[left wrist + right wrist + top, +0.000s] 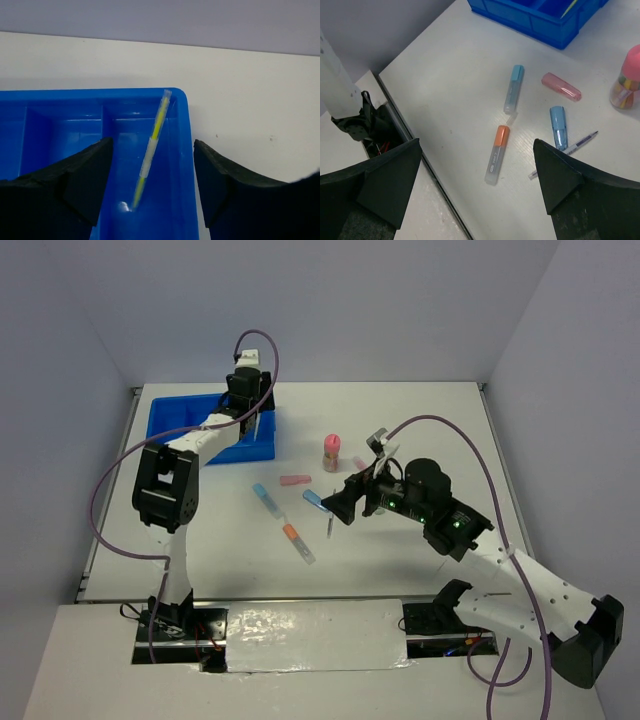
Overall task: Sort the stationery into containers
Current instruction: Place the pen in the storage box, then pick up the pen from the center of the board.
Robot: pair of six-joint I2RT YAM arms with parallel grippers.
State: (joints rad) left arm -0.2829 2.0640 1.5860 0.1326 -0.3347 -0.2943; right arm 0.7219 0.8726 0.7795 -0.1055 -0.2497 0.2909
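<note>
stands barely begun, with one yellow pen [155,135] slanting in the blue tray's [60,130] end compartment between the left gripper's [152,185] spread jaws, and orange marker [496,152], blue markers [512,87], pink marker [561,86], thin pen [570,145] and pink-capped cylinder [627,82] waiting on the table [450,75] under the right gripper [477,165], jaws likewise spread.

White links [545,590], black joints [165,485], purple cables [432,418], black wedge-shaped jaws

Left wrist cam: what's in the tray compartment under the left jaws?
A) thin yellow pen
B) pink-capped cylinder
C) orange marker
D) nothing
A: a thin yellow pen lies slanted in the end compartment of the blue tray, in the gap between the jaws.
</note>
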